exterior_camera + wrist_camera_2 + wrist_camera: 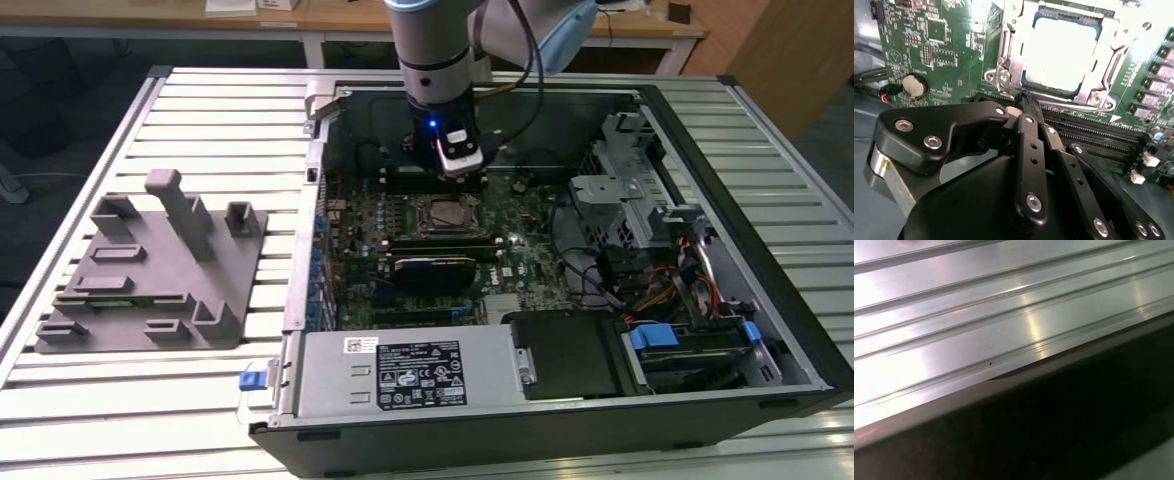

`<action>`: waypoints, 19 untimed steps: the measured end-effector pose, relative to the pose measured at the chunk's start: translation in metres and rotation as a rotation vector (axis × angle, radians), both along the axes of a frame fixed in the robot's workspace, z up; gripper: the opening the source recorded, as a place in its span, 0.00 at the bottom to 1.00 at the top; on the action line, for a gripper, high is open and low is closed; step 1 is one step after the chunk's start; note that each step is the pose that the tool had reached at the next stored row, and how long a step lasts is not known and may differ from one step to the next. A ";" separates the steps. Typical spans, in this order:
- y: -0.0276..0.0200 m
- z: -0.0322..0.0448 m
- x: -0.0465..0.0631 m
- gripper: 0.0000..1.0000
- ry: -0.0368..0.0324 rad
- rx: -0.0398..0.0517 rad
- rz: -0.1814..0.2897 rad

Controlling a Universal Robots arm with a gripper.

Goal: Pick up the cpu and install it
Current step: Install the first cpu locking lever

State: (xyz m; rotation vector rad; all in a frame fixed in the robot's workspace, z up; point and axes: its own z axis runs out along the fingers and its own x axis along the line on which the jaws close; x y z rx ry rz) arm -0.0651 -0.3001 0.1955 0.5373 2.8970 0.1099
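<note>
— Where's the arm now?

— Over the open computer case point(747, 290), toward its far side. The gripper point(458, 172) hangs just above the motherboard point(400, 215), a little beyond the socket frame point(438, 212).

— And the cpu?

— Seated in that socket. In the second wrist view you can see the cpu point(1061, 47) lying flat inside the metal socket frame point(1004, 75), its top washed out bright by the light. In the exterior view it is a small square, the cpu point(439, 211), in the middle of the board.

— Is the gripper carrying anything?

— No. In the second wrist view the gripper point(1025, 97) has its black fingers point(1029, 145) brought together to a point, nothing between them, and the tip sits right at the edge of the socket frame, over the memory slots point(1094, 135). (Whether the tip touches the frame, I can't tell.)

— What else is on the table?

— A grey plastic fixture point(147, 270) stands on the slatted table point(200, 400) at the exterior view's left, well apart from the case. The power supply point(400, 375) fills the case's near corner. The first wrist view shows the ribbed metal table surface point(979, 315) and a dark case edge point(1054, 415).
</note>
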 end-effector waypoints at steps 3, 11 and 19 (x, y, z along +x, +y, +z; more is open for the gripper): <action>0.0002 -0.0018 0.000 0.11 -0.0006 -0.0040 0.000; 0.0001 -0.0014 0.000 0.11 -0.0004 0.0012 0.000; 0.0001 0.0093 0.000 0.11 -0.0002 0.0009 0.000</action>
